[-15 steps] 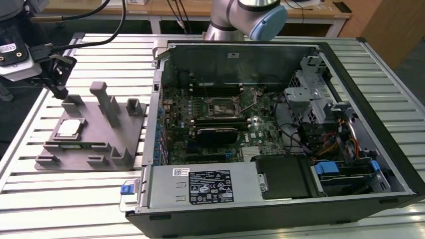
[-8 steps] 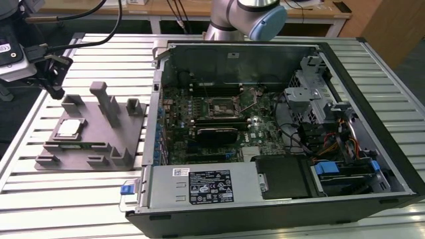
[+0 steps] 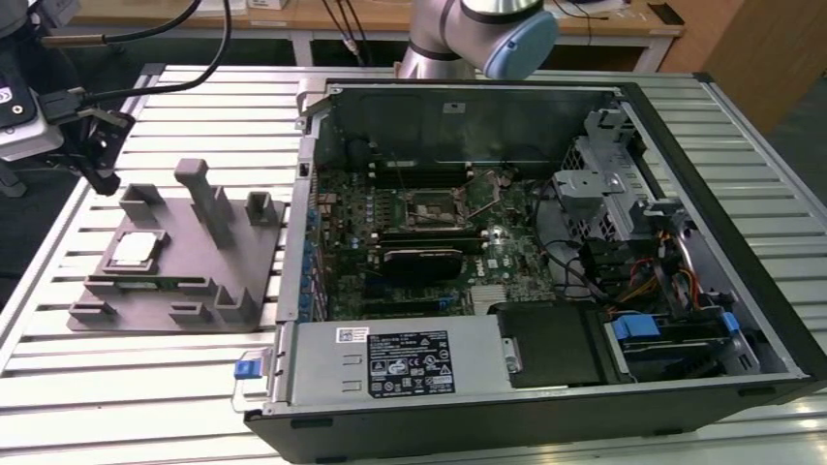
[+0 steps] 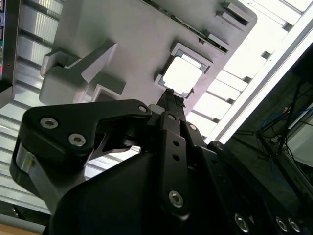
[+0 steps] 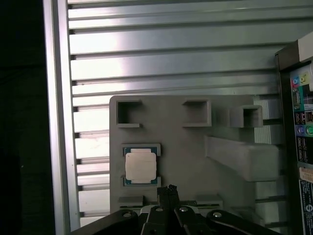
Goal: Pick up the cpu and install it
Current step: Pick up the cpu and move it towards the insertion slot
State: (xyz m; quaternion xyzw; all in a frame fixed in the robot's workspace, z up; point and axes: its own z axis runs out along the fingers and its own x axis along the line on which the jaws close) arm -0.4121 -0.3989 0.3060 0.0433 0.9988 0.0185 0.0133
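Note:
The cpu [image 3: 136, 251] is a small square chip with a shiny silver top. It lies flat in a recess of the grey fixture [image 3: 181, 291] at the exterior view's left, outside the computer case. In the first wrist view the cpu [image 5: 141, 165] sits between two small grey brackets. My gripper [image 5: 168, 189] hovers above the fixture with its thin black fingers pressed together and nothing between them. The tips hang well higher than the chip and apart from it. In the second wrist view the gripper [image 4: 171, 96] tips point toward the bright cpu [image 4: 182, 76]. In the exterior view the gripper [image 3: 103, 182] hangs over the fixture's far left corner.
The open computer case [image 3: 723, 242] lies to the exterior view's right, with the motherboard's black-framed socket [image 3: 433, 206] near its middle. Grey posts [image 3: 207, 199] rise from the fixture beside the chip. The slatted metal table [image 3: 142, 387] runs under everything. The arm's base [image 3: 485, 34] stands behind the case.

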